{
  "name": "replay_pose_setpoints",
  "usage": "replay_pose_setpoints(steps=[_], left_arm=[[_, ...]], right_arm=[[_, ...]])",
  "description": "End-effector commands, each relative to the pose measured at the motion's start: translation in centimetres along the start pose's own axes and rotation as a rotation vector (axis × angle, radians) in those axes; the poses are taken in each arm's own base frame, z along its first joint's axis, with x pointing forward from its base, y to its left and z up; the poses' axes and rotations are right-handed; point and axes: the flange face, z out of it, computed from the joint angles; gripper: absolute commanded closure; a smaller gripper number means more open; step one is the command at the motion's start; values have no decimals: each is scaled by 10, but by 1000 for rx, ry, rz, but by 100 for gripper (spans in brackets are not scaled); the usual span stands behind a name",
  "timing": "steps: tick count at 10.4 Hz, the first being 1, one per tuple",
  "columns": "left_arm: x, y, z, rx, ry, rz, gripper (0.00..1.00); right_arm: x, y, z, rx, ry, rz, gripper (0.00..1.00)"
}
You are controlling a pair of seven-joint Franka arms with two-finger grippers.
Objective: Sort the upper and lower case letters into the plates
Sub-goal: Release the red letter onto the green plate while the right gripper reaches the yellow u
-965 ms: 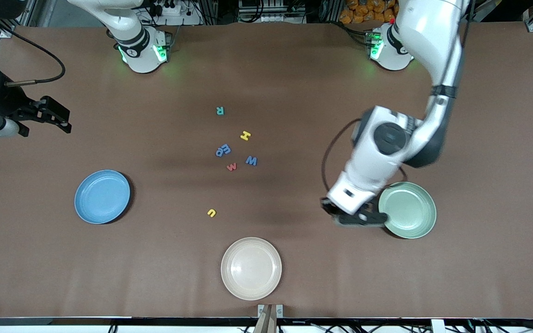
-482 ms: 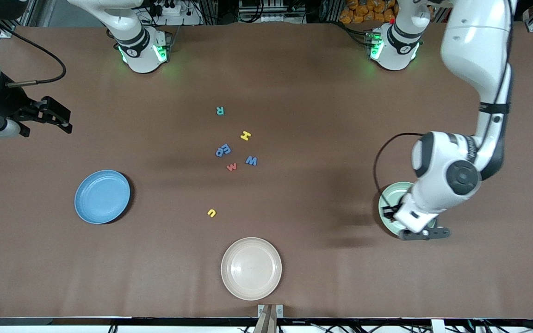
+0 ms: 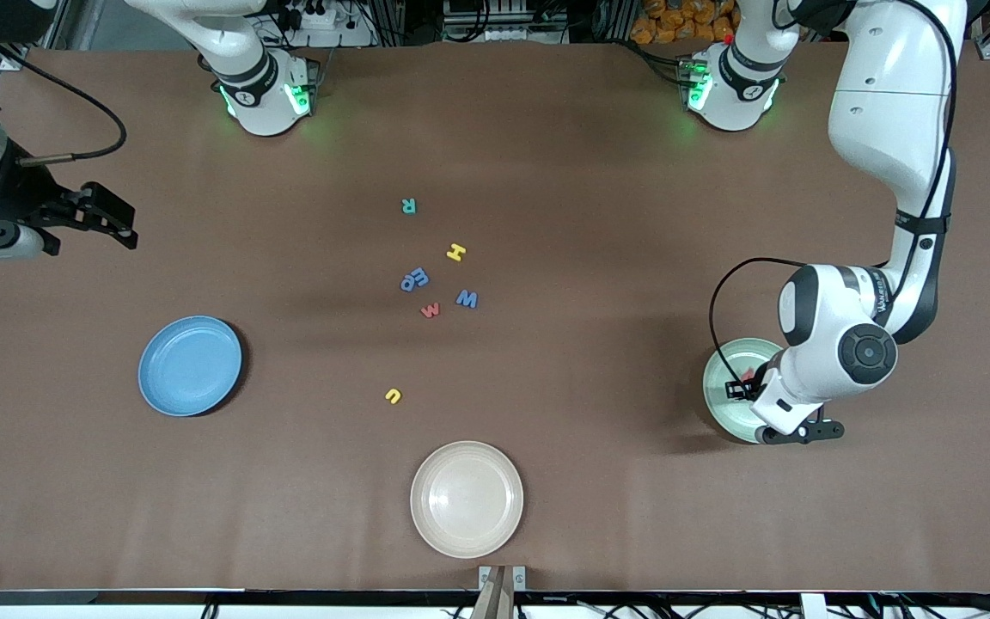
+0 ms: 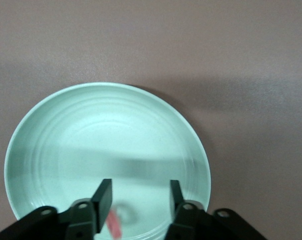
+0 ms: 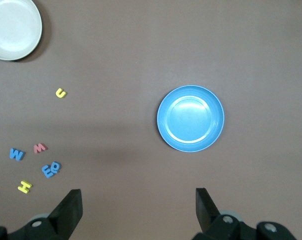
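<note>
- Your left gripper (image 4: 138,200) hangs low over the mint green plate (image 3: 723,391), near the table's edge at the left arm's end. Its fingers are parted with a clear gap between them.
- A small red letter (image 4: 114,223) lies on the plate just beneath those fingers, apparently freed; only part of it shows, so you cannot read which letter it is.
- To finish this step well, lift straight up before you travel, so a finger does not catch the letter or nudge the plate.
- Your right gripper (image 5: 138,207) waits in the air with its fingers spread wide and nothing in them, over the table at the right arm's end, with the sky blue plate (image 3: 190,365) in its view.
- Seven letters remain on the table's middle: a teal R (image 3: 408,205), a yellow H (image 3: 456,252), a blue pair touching each other (image 3: 414,279), a blue W (image 3: 467,298), a red w (image 3: 430,309) and a yellow u (image 3: 393,395).
- A cream plate (image 3: 467,499) sits nearest the front camera; leave it out of the sorting.
</note>
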Motion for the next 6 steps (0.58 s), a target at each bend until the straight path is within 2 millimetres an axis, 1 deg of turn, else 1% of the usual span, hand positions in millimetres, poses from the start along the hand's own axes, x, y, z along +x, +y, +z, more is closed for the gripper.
replay_pose_setpoints(steps=[1,2,3,4,5,6], left_arm=[[-6,34,-22,-19,26,-14,0],[-12,60,-32,-26,38,-27,0],[-23,92,-40,-35,45,-41,0],[-32,118,-44,-47,47,-63,0],[-39,140,-51,-63,53,-86,0],[-46,161,-55,-76,56,-96,0]], right_arm=[[22,-43,41,-14,-5,84,0],[31,-59,60,-16,-9,105,0],[41,-80,82,-8,-5,138,0],[51,-105,107,1,0,182,0],[62,-129,137,9,11,209,0],[76,-147,164,-2,29,226,0]])
